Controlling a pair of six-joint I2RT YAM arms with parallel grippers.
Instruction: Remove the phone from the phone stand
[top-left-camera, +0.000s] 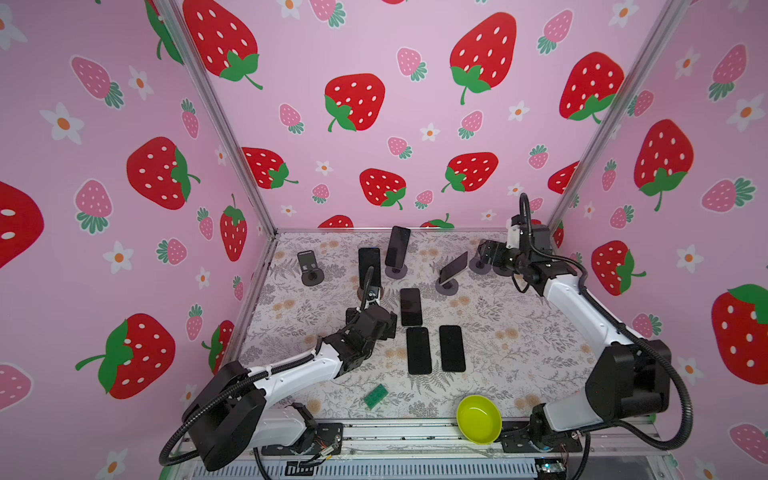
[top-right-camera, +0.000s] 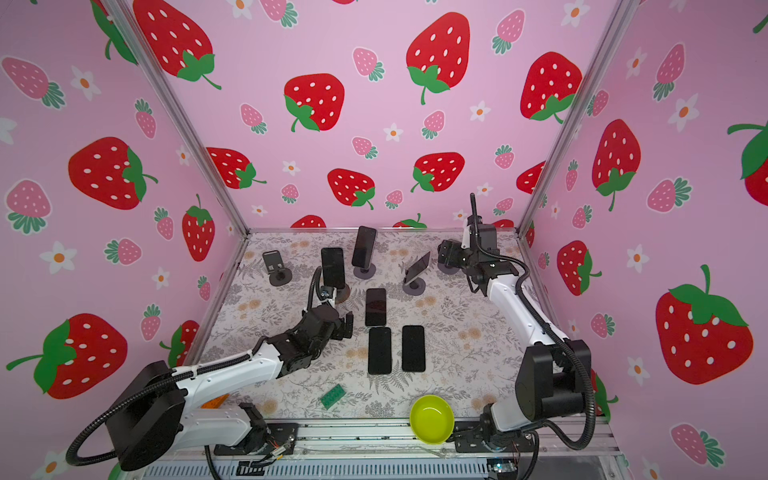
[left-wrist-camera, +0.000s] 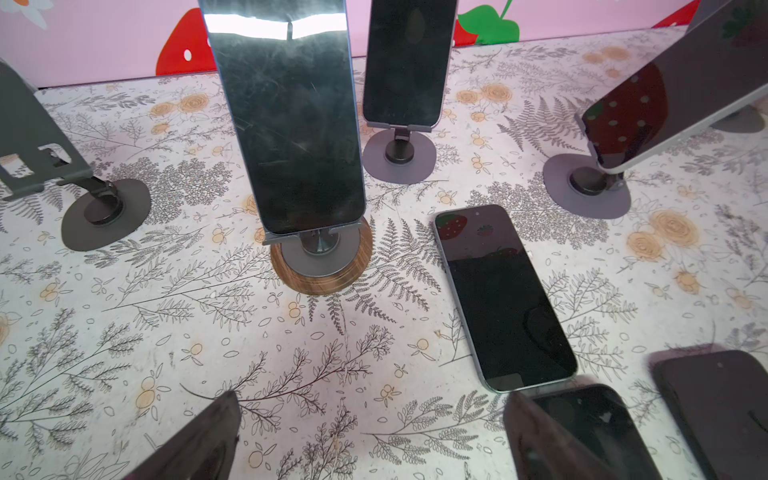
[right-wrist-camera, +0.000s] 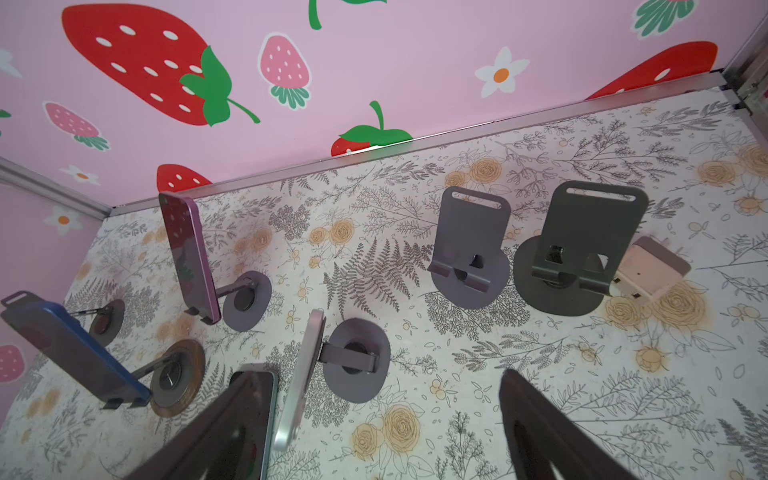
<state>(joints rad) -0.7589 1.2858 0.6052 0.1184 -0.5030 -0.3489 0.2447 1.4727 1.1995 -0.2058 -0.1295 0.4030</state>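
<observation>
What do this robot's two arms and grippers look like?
The left arm and right arm have white tubular links between bulky black joint housings. A black ribbed cable loops along each. The left gripper and right gripper are black, with dark tapered fingers.

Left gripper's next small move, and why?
Probably ease the left gripper forward to straddle the phone on the wood-ringed stand. The gripper is open, empty and short of that phone, which sits upright on the stand's lip.
</observation>
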